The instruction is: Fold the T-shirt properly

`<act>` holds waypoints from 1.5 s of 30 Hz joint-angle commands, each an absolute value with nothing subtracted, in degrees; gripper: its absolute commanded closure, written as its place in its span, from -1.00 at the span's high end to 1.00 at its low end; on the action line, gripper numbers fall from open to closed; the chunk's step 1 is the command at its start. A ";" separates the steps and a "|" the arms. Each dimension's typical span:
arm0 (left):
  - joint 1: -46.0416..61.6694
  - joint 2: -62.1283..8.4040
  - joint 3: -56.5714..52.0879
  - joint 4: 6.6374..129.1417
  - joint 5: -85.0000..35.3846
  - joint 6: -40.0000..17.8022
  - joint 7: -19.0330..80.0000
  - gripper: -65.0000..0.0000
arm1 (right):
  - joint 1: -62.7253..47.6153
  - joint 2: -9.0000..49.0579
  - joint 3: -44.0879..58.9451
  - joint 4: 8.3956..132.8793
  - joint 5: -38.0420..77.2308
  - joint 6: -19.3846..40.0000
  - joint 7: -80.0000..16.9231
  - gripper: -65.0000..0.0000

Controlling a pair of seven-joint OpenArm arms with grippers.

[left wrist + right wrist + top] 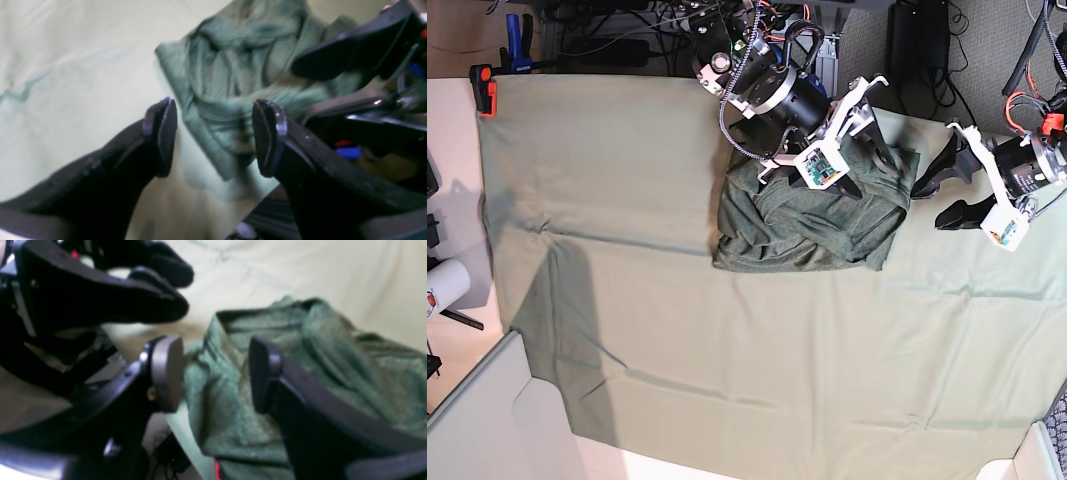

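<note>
One table cloth is covering the table. One T-shirt is lying bunched near its far edge. Two grippers are hanging spread: the right gripper over the shirt, the left gripper just beside it.

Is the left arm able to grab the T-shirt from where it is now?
Probably yes: the left gripper is open beside the T-shirt, with nothing between them, though the right gripper hovers over that same edge.

A pale green table cloth with an orange clamp at its corner.
</note>
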State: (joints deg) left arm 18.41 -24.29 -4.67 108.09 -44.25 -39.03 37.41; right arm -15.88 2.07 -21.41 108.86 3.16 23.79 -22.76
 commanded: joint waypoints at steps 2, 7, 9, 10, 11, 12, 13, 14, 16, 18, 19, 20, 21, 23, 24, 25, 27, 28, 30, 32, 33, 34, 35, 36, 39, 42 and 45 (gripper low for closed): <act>18.09 -24.56 -4.93 109.25 -46.61 -40.00 35.79 0.20 | -15.57 1.87 -21.39 112.25 3.79 23.81 -20.95 -0.03; 17.91 -24.40 -3.40 109.60 -47.31 -40.00 34.46 0.20 | -14.09 1.87 -17.43 116.62 1.43 23.79 -20.99 -0.03; 17.74 -23.83 -1.63 109.60 -46.87 -40.00 34.50 0.11 | -12.49 1.87 -13.89 116.36 1.48 23.77 -20.97 -0.03; 17.56 -23.29 -0.51 109.60 -45.87 -40.00 34.48 0.03 | -11.64 1.87 -11.97 116.05 1.48 23.77 -20.97 -0.03; 17.17 -22.59 0.71 109.60 -44.58 -40.00 34.48 -0.07 | -10.68 1.87 -10.09 115.55 1.48 23.77 -20.97 -0.03; 16.73 -21.96 2.02 109.60 -43.40 -40.00 34.41 -0.16 | -9.61 1.87 -8.34 114.85 1.52 23.75 -20.95 -0.03; 16.08 -21.34 3.31 109.60 -42.35 -40.00 34.30 -0.26 | -8.45 1.87 -6.81 113.97 1.58 23.73 -20.95 -0.03; 15.27 -20.80 4.45 109.60 -41.41 -40.00 34.24 -0.35 | -7.31 1.87 -5.58 112.90 2.11 23.70 -20.93 -0.03; 13.72 -19.92 6.22 109.60 -40.27 -40.00 34.24 -0.55 | -5.23 1.87 -3.97 110.00 3.90 23.70 -20.75 -0.10; 12.47 -19.11 7.25 109.60 -40.18 -40.00 34.09 -0.70 | -3.53 1.87 -3.73 106.43 3.99 23.75 -20.75 -0.42; 12.05 -18.61 7.44 109.60 -40.21 -40.00 34.06 -0.75 | -2.85 1.85 -3.75 104.51 3.95 23.77 -20.75 -0.65; 11.66 -18.04 7.66 109.60 -40.21 -40.00 34.06 -0.79 | -2.15 1.87 -3.77 102.67 4.03 23.77 -20.75 -0.88; 11.38 -17.50 7.94 109.60 -40.07 -40.00 34.06 -0.82 | -1.41 1.85 -3.81 101.10 4.34 23.81 -20.80 -1.00; 11.25 -16.49 8.58 109.60 -39.57 -40.00 34.06 -0.82 | -0.58 1.85 -3.90 98.98 5.13 23.81 -20.80 -1.00; 11.31 -16.16 9.08 109.60 -39.33 -40.00 34.11 -0.82 | -0.40 1.85 -4.10 98.30 6.33 23.81 -20.78 -1.00; 11.46 -16.03 9.78 109.60 -38.50 -40.00 34.09 -0.82 | -0.34 1.80 -4.43 97.73 7.16 23.81 -20.78 -0.98; 11.66 -16.05 11.51 109.58 -36.27 -40.00 34.09 -0.82 | -0.36 1.37 -5.65 96.64 7.22 23.83 -20.80 -0.87; 11.77 -16.05 12.34 109.58 -35.07 -40.00 34.09 -0.82 | -0.36 0.93 -6.44 95.83 6.76 23.83 -20.80 -0.88; 11.92 -16.34 13.65 109.56 -34.11 -40.00 34.37 -0.82 | -0.10 0.03 -8.34 93.60 5.76 23.81 -20.73 -0.88; 12.38 -16.49 14.02 109.54 -33.56 -40.00 34.54 -0.81 | 0.82 -0.67 -10.63 90.74 3.81 23.81 -20.64 -0.94; 12.64 -16.62 14.02 109.54 -33.54 -40.00 34.54 -0.81 | 1.39 -0.86 -11.77 89.21 2.37 23.81 -20.60 -1.00; 13.02 -16.97 14.02 109.54 -33.47 -40.00 34.54 -0.81 | 1.96 -0.97 -12.88 87.77 0.91 23.81 -20.56 -1.00; 13.39 -17.28 14.02 109.54 -33.34 -40.00 34.54 -0.81 | 2.46 -0.95 -13.85 86.43 -0.62 23.81 -20.53 -1.00; 13.80 -17.52 13.96 109.54 -32.86 -40.00 34.65 -0.81 | 3.01 -0.95 -14.44 85.23 -2.13 23.81 -20.38 -1.00; 15.16 -19.20 13.91 109.43 -31.64 -40.00 34.74 -0.81 | 4.36 -0.86 -14.52 82.35 -5.48 23.77 -19.66 -1.00; 16.14 -21.69 13.91 109.43 -31.66 -40.00 34.74 -0.81 | 5.82 -0.78 -13.56 80.68 -6.22 23.75 -19.00 -1.00; 16.88 -23.09 13.89 109.40 -31.42 -40.00 34.74 -0.81 | 7.18 -0.78 -11.68 80.01 -6.22 23.75 -18.74 -1.00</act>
State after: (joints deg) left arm 17.04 -22.98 14.00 108.33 -30.30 -39.09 35.86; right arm 6.04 -0.67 -11.90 79.24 -6.11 24.03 -19.81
